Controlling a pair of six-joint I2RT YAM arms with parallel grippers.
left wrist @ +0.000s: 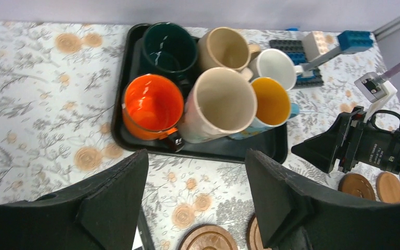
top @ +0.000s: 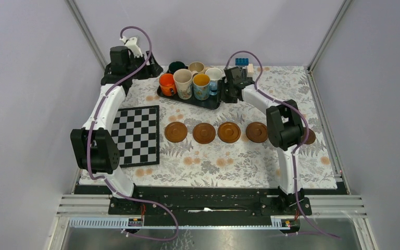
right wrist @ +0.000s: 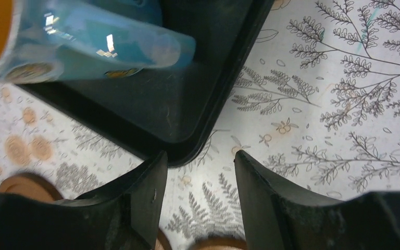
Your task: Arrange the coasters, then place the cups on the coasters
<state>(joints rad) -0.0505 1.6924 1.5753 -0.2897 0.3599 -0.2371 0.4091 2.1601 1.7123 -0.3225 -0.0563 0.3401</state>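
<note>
As the bench [top: 213,161] is surveyed from above, the black tray [top: 212,103] is found at its far side, packed with all six cups [left wrist: 224,101], several of them touching; none has been set on a coaster yet. Nearer the arms, four coasters [top: 204,133] are laid in a row across the middle, and a fifth coaster [top: 309,137] is partly hidden behind the right arm, so arranging is judged done and cup placing is the step in hand. The right end effector [right wrist: 199,156] is held low just off a tray corner, fingers apart and empty; the left end effector [left wrist: 197,159] is raised off the tray's left, likewise parted and empty. A grasp on an outer cup is called for next: the blue cup [left wrist: 272,101] is nearest the right fingers; it must be lifted clear of the rim without its neighbours being knocked.
</note>
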